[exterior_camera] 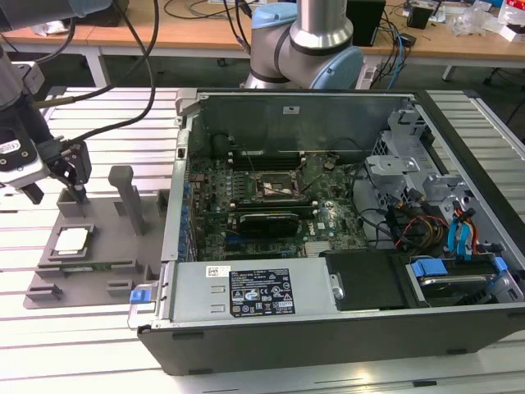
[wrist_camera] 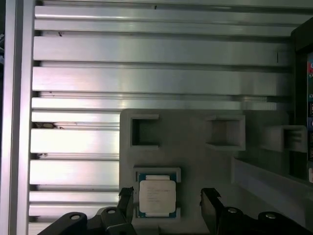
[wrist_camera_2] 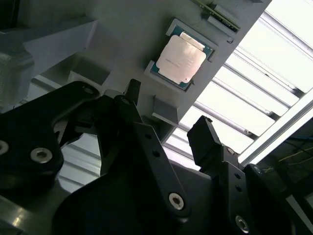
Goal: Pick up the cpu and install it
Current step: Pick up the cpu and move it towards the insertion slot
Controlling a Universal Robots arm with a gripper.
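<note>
Atop grey fixture (wrist_camera: 195, 166), seemingly plastic: cpu (wrist_camera: 157, 196)

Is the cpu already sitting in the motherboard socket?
No, the cpu lies in its nest on the grey fixture plate, outside the computer case.

Your bench (exterior_camera: 90, 353): slatted aluminium, pale grooved rails side by side. You have two things lying directly on it. Grey plate (exterior_camera: 111, 250) with posts and pockets, toward exterior view's left; cpu (exterior_camera: 70, 240) flat in one pocket, metal top up. Open computer case (exterior_camera: 328, 349) just beside plate, toward exterior view's right, open side up.
</note>
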